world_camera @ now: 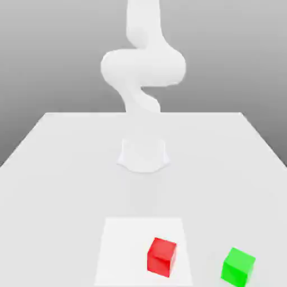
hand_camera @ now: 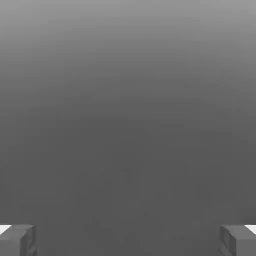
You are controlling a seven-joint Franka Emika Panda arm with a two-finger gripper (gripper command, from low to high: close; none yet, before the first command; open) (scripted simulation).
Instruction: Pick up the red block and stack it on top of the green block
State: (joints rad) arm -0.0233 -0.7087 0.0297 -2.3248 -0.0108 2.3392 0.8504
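The small, plain, bright-red cube with smooth matte faces (world_camera: 162, 257) sits on a flat white rectangular patch (world_camera: 123, 252) on the pale, smooth worktop (world_camera: 61, 196). It lies towards the side of the patch at the exterior view's right, inside the edge, and is turned at an angle, so that its top and two of its side faces show. The small, plain, bright-green cube with smooth matte faces (world_camera: 237, 268) stands off the patch, farther to the exterior view's right and near the bottom of that view. It too is turned at an angle. The two cubes are apart, with part of the patch and some bare worktop between them, and they look alike in size.

The white, rounded robot arm (world_camera: 143, 67) rises from its flared base (world_camera: 143, 156) on the worktop, beyond both cubes in the exterior view, and its upper part runs out through the top of that view. The arm is well apart from the cubes.

In the hand view, the two grey fingers of the gripper (hand_camera: 128, 242) stand wide apart, with nothing held between them. Behind them is a plain grey background (hand_camera: 128, 125), paler towards one edge.
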